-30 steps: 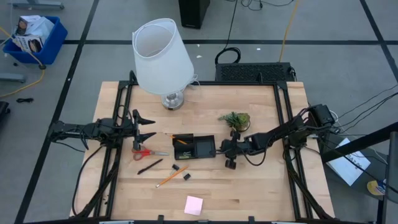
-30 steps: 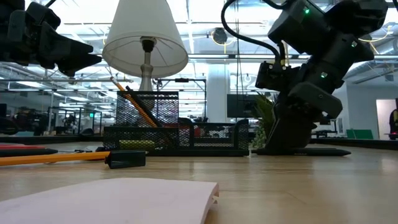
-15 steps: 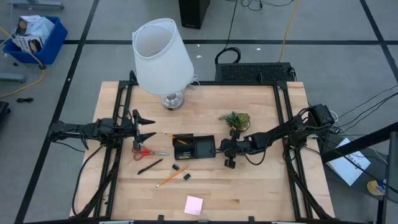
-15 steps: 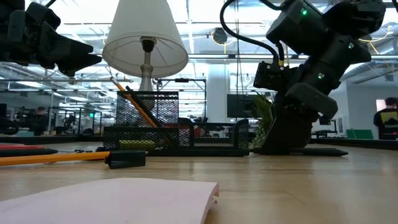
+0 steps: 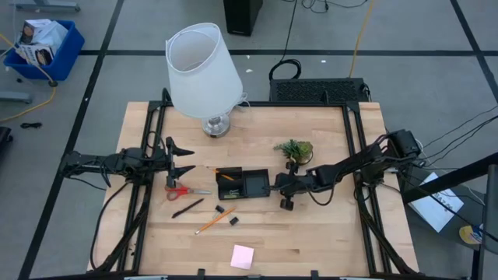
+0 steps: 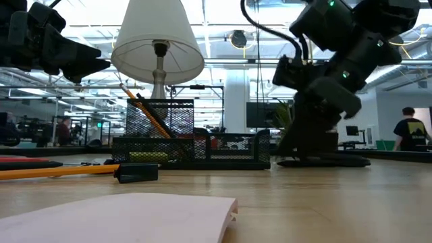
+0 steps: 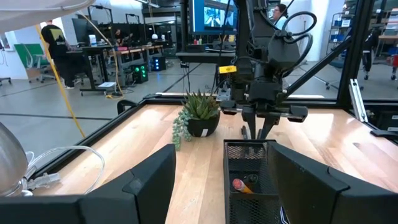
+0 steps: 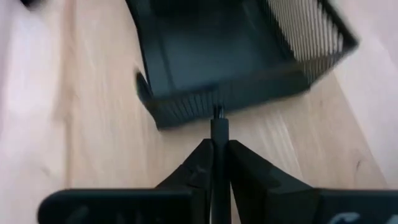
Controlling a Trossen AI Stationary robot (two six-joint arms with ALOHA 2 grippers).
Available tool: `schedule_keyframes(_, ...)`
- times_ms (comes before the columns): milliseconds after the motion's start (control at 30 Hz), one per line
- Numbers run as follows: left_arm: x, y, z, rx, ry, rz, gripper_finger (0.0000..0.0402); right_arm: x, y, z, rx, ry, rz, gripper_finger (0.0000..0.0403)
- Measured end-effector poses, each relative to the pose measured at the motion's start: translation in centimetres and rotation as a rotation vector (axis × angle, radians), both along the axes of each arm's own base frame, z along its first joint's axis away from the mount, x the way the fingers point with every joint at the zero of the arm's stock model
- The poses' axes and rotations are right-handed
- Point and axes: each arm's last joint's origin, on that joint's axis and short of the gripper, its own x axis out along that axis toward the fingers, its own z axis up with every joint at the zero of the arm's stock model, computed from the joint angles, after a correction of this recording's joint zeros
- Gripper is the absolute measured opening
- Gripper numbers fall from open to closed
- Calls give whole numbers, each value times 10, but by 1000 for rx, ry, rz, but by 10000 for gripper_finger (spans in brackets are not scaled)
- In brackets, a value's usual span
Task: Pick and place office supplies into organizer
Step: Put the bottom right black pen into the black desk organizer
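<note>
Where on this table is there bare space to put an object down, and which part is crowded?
Bare wood lies between the lamp and the plant, and along the near edge right of the pink sticky-note pad. It is crowded left of the organizer: scissors, a pen, a pencil.
</note>
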Motion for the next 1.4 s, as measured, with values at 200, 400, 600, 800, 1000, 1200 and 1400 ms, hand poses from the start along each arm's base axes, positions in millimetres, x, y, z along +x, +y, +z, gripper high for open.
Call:
schedule_keyframes(200, 0, 0, 0, 0, -1, 0, 255, -4, 2, 11, 7, -24, 7, 32)
schedule_keyframes(400, 0, 0, 0, 0, -1, 0, 255, -10, 8, 20, 8, -23, 33, 30)
schedule_keyframes(600, 0, 0, 0, 0, -1, 0, 255, -17, 6, 17, 22, 49, -7, 31)
schedule_keyframes(800, 0, 0, 0, 0, -1, 0, 255, -17, 6, 20, 19, 37, -9, 35)
schedule_keyframes(1000, 0, 0, 0, 0, -1, 0, 255, -8, 4, 29, -83, -105, -50, 31)
schedule_keyframes(1200, 0, 0, 0, 0, -1, 0, 255, 5, 8, 46, -119, -308, 25, 37)
schedule_keyframes(1400, 0, 0, 0, 0, -1, 0, 255, 14, 9, 64, -159, -503, 62, 30)
